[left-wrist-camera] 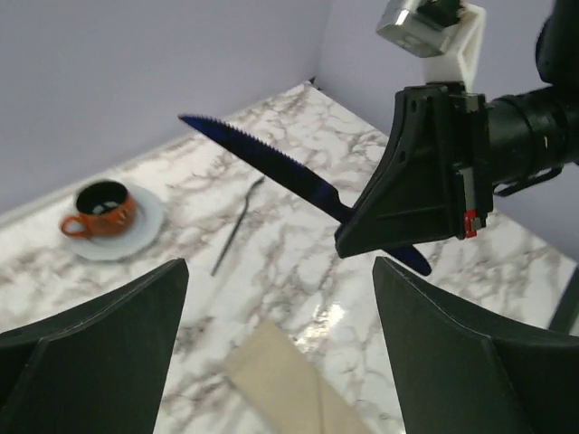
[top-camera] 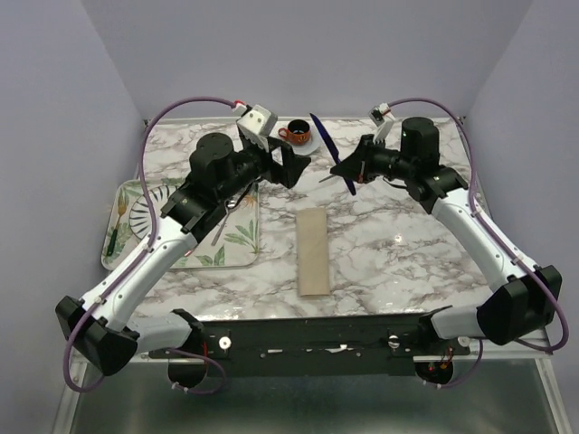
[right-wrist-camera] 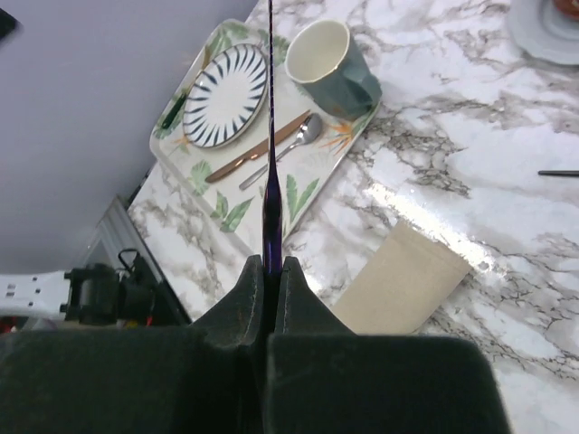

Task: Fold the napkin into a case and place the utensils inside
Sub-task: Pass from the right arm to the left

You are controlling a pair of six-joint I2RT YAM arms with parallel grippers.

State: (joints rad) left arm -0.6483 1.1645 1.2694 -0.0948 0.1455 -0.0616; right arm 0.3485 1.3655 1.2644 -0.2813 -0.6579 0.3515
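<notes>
Beige cloth, folded into one narrow case (top-camera: 313, 253), is laid lengthwise on the marble worktop (top-camera: 398, 262), nearest the arm bases and midway between them. To its left, one leaf-printed tray (top-camera: 240, 240) is largely covered by the left arm in the top view. From the right wrist, one striped plate (right-wrist-camera: 224, 97), one green mug (right-wrist-camera: 333, 56), one copper knife (right-wrist-camera: 235, 163) and one spoon (right-wrist-camera: 303, 134) are counted on it.

Farther back, the left tool (left-wrist-camera: 279, 264) is spread wide and nothing is held in it. The right tool (right-wrist-camera: 271, 262) is clamped tight on the one purple knife (top-camera: 326, 143), whose handle is mostly hidden by the fingers. The blade is raised clear of the worktop, beyond the case's far end. One silver fork (left-wrist-camera: 237, 226) is seen lying flat on the worktop near the held knife, and it is cut off at the edge of the right wrist view. One orange cup (left-wrist-camera: 99, 208) on one saucer (left-wrist-camera: 145, 231) is set farthest back.
</notes>
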